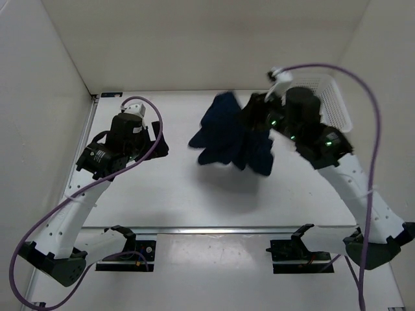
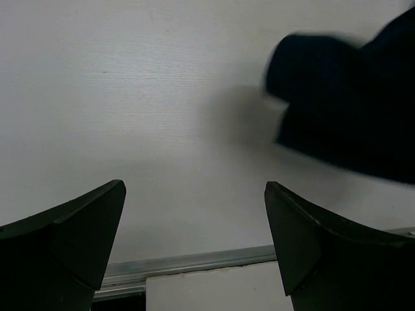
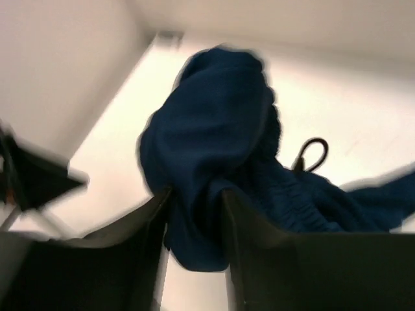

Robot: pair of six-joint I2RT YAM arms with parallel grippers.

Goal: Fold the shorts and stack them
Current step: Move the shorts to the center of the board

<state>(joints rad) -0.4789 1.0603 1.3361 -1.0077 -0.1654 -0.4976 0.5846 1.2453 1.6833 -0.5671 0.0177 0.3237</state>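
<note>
You've barely begun: your right gripper (image 3: 194, 202) is opening on a bunch of the shorts (image 1: 228, 135), which hang crumpled over the table's (image 1: 162, 191) middle. Your left gripper (image 2: 194, 188) hovers with fingers apart. Spreading, folding and stacking are all left.

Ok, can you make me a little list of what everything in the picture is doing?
shorts: dark blue, bunched up, blurry, seem lifted above the table
right claw: opening on the shorts, cloth still between its fingers
left claw: open, holding nothing, over bare table
basket: white mesh, far right corner, behind the right arm
folding: not done yet
</note>
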